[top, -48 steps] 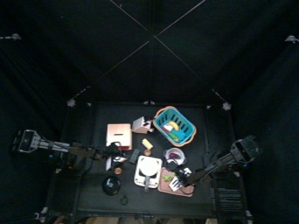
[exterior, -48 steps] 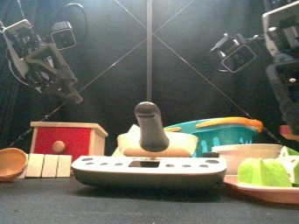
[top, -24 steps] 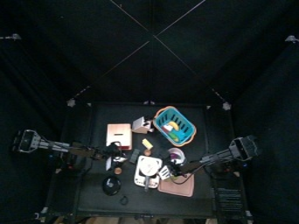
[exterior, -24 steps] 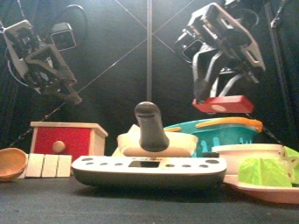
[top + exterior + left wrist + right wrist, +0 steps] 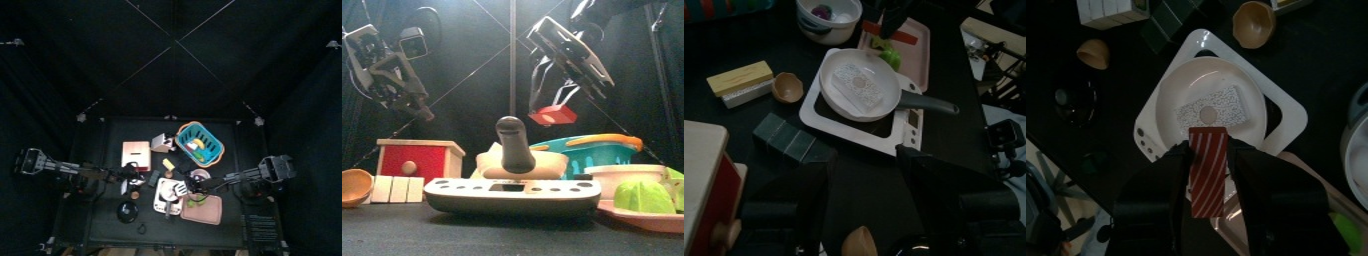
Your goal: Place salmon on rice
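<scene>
My right gripper (image 5: 1208,178) is shut on a red, white-striped salmon slice (image 5: 1207,170) and holds it in the air above the white pan (image 5: 1240,75). A white block of rice (image 5: 1219,103) lies in that pan. In the front view the salmon (image 5: 552,113) hangs from the right gripper (image 5: 557,99), high and a little right of the pan's dark upright handle (image 5: 509,145). In the top view the right gripper (image 5: 198,180) is at the pan's right edge. My left gripper (image 5: 404,94) hangs open and empty, high at the left.
The pan stands on a white stove (image 5: 513,193). A pink board with green lettuce (image 5: 895,45) lies beside it, near a white bowl (image 5: 828,15). A teal basket (image 5: 201,142), a red box (image 5: 418,158), a wooden bowl (image 5: 1253,22) and small blocks (image 5: 788,138) stand around.
My right gripper has swung from the far right leftward with the salmon, and now holds it above the pan. The left arm has not moved.
</scene>
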Robot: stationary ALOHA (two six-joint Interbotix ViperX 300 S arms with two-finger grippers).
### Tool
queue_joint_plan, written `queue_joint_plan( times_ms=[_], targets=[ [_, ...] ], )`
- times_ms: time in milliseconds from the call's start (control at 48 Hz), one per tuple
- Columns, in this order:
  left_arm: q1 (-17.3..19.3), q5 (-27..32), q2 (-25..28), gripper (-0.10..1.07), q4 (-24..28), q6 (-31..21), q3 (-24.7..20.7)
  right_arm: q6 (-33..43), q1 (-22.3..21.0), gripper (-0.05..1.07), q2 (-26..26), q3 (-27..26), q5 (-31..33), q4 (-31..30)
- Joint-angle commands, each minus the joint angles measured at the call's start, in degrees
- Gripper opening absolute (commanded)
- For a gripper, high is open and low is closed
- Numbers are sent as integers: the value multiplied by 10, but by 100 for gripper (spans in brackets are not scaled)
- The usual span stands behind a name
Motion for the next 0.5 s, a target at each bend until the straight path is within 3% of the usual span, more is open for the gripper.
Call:
queue_joint_plan(
  times_ms=[0,271,479],
  targets=[
    [0,-4,-1,87,0,0,-6,0,-4,61,-10,-15,6,-1],
    [0,-4,-1,87,-1,-1,-8,2,-17,61,13,-54,58,-10],
    [0,-2,-1,87,-11,-1,-6,18,-20,61,14,-63,33,-14]
  ],
)
